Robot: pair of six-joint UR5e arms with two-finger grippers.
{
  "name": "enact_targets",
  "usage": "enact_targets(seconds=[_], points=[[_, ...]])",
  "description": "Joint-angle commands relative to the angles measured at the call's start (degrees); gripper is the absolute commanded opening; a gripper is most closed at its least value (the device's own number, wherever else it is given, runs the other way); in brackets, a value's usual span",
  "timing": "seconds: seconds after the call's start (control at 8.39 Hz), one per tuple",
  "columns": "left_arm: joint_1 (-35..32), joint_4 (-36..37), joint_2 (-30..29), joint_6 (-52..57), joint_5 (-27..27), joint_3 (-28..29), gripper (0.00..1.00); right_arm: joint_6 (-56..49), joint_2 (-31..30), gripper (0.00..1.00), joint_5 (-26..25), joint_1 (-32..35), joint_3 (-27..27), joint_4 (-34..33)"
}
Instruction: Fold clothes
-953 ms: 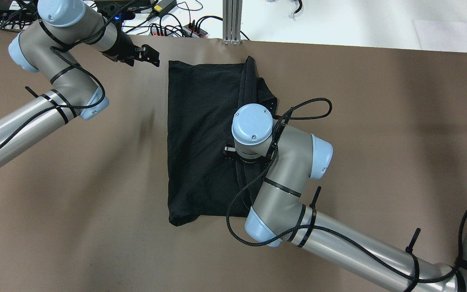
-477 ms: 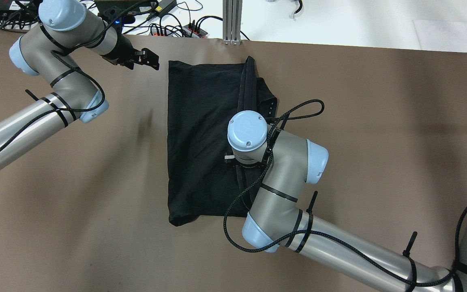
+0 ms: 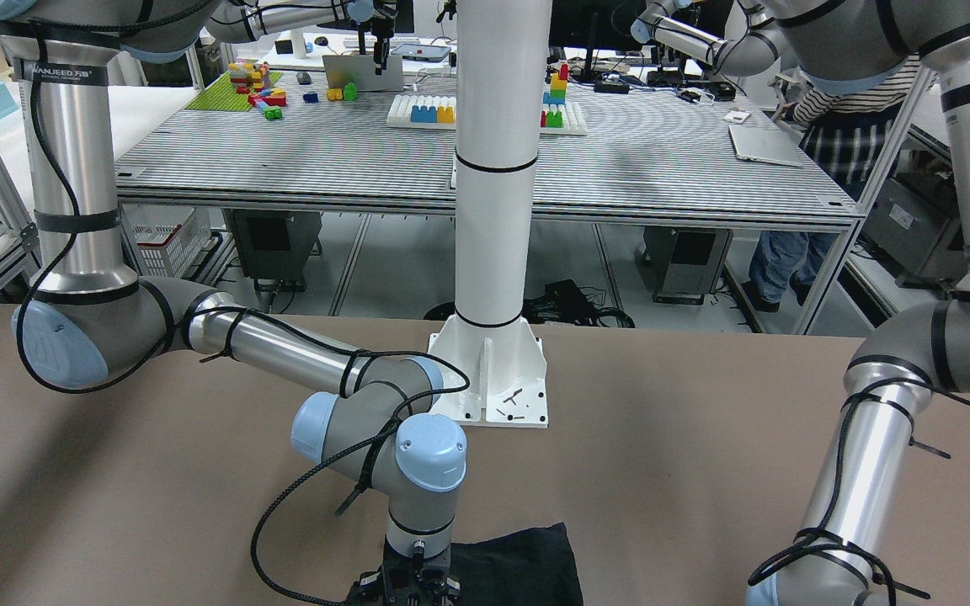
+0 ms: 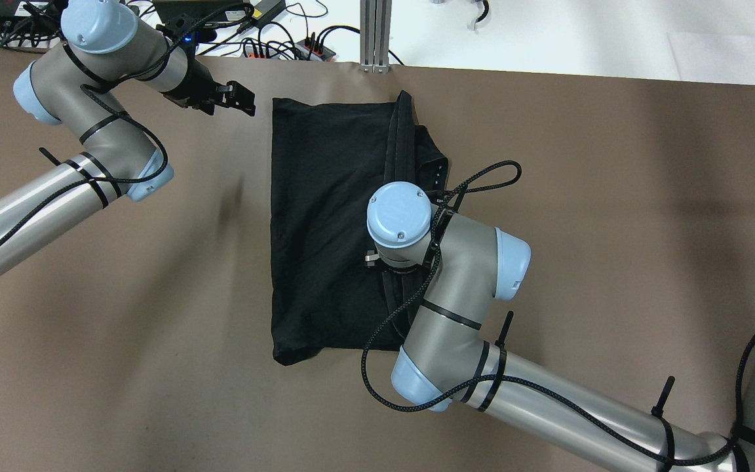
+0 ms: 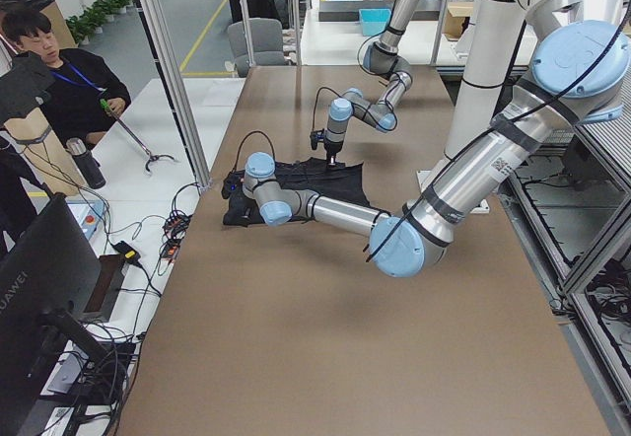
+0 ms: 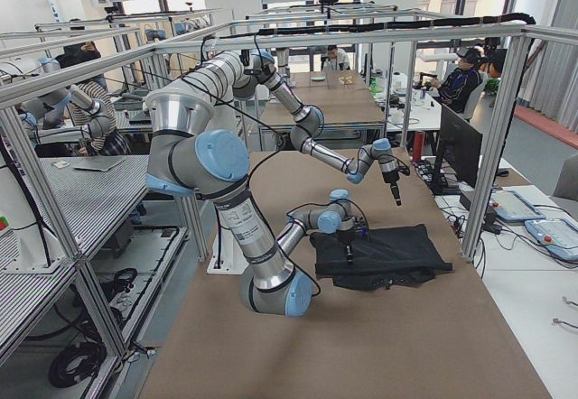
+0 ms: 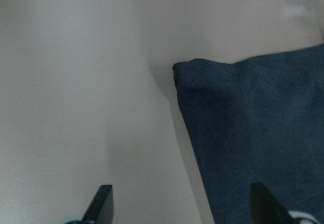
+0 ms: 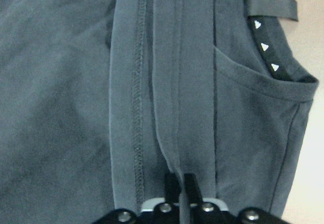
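Observation:
The clothes are one black garment (image 4: 325,216) lying folded on the brown table, with a raised seam fold along its right part and a pocket edge with white triangles (image 8: 263,46). My right gripper (image 8: 181,183) is shut, pinching the seam fold; in the overhead view it is hidden under its own wrist. It shows at the bottom edge of the front view (image 3: 409,585) next to the cloth (image 3: 527,560). My left gripper (image 4: 236,98) is open and empty, hovering just left of the garment's far left corner (image 7: 185,69), its fingertips (image 7: 101,203) wide apart.
A white pillar (image 3: 493,210) on a base plate (image 3: 493,379) stands at the robot's side of the table. Cables and power strips (image 4: 286,46) lie past the far edge. A seated person (image 5: 69,91) is beyond the table.
My right wrist has shifted a little left and toward the robot, still on the fold. My left gripper has edged slightly back from the cloth's corner.

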Motion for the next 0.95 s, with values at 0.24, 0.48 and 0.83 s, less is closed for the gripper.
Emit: enact_targets(seconds=[0.24, 0.48, 0.83], points=[[0.04, -0.01, 0.5, 0.0, 0.0, -0.72, 0.95, -2.22, -10.33, 0.0, 0.14, 0.12, 11.88, -0.35], [0.74, -0.1, 0.5, -0.7, 0.09, -0.99, 0.95, -2.49, -15.55, 0.0, -0.47, 0.04, 14.82, -0.18], [0.74, -0.01, 2.17, -1.23, 0.09, -3.35, 0.95, -2.4, -15.13, 0.93, -0.3, 0.04, 14.47, 0.35]])
